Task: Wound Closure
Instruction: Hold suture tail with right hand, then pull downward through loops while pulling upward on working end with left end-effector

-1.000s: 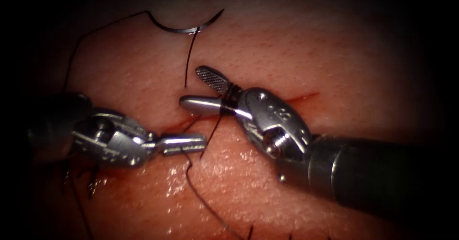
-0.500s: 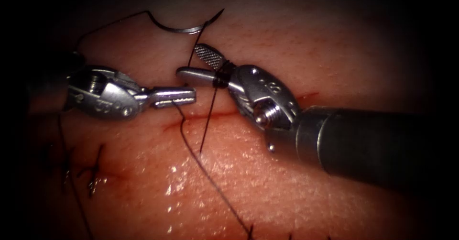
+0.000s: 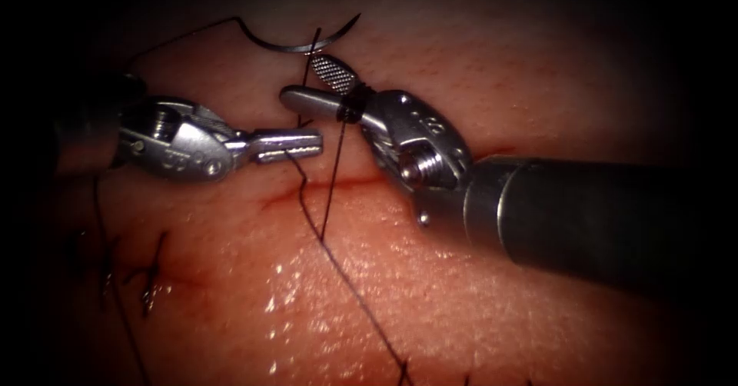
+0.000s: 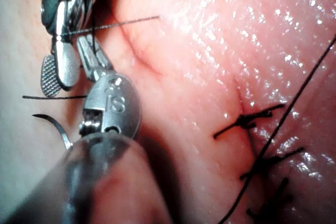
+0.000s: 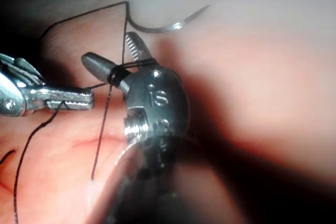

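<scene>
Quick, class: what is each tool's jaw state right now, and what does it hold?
Left tool: shut on the thread.
Right tool: open, gripping nothing; thread wrapped around its jaws.
Needle: free on the tissue.

Light falls strongest on the middle of the tissue [image 3: 430, 294], where the wet surface throws back small white glints [image 3: 271, 303]. Toward every edge of the endoscope view it fades into deep shadow, darkest along the top and far left. Seen from the left wrist, the lit surface glistens with many bright specks.
</scene>
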Controlling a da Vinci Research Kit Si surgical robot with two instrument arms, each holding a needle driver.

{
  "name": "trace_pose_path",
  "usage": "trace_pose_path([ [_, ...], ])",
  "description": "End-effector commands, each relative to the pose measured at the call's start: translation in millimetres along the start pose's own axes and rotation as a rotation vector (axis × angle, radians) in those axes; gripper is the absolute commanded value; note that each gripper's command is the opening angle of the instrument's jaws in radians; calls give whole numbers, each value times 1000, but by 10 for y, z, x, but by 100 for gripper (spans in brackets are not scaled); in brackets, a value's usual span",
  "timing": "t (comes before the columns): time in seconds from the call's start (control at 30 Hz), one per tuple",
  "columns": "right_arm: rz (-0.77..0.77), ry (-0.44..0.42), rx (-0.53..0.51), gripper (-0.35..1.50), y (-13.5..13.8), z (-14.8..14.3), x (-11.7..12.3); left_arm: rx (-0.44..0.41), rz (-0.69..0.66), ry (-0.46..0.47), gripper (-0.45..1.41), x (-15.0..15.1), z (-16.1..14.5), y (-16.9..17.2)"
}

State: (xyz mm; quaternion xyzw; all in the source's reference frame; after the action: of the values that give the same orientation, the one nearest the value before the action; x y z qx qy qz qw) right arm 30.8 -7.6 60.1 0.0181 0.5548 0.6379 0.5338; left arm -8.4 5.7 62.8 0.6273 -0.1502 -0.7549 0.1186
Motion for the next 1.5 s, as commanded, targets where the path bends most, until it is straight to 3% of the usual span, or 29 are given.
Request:
trace_pose_path([
  [0.03,13,4,1,74,-2,12,-2,1,3,1,-45,-6,5,-3],
  [0.17,12,8,-5,66,-1,17,-2,0,3,1,-45,-6,5,-3],
  [0.37,29,8,-11,29,-2,20,-3,1,3,0,-45,-6,5,-3],
  [0.4,29,9,-12,0,-3,21,-3,1,3,0,-45,-5,5,-3],
  [0.43,29,9,-12,0,-3,21,-3,1,3,0,-45,-5,5,-3],
  [0.5,46,11,-14,-35,-6,22,-6,0,4,1,-45,-5,4,-2],
  [0.6,101,-39,-25,-35,-11,20,-8,-1,4,2,-45,-5,3,-1],
  [0.77,92,-45,18,-35,-24,5,-19,-5,-1,0,-45,-4,-5,0],
  [1.13,-173,2,30,-35,-34,-47,-39,-2,-30,-27,-45,7,-37,3],
  [1.5,-406,23,4,-35,-36,-83,-78,29,-75,-47,-45,17,-42,-66],
])
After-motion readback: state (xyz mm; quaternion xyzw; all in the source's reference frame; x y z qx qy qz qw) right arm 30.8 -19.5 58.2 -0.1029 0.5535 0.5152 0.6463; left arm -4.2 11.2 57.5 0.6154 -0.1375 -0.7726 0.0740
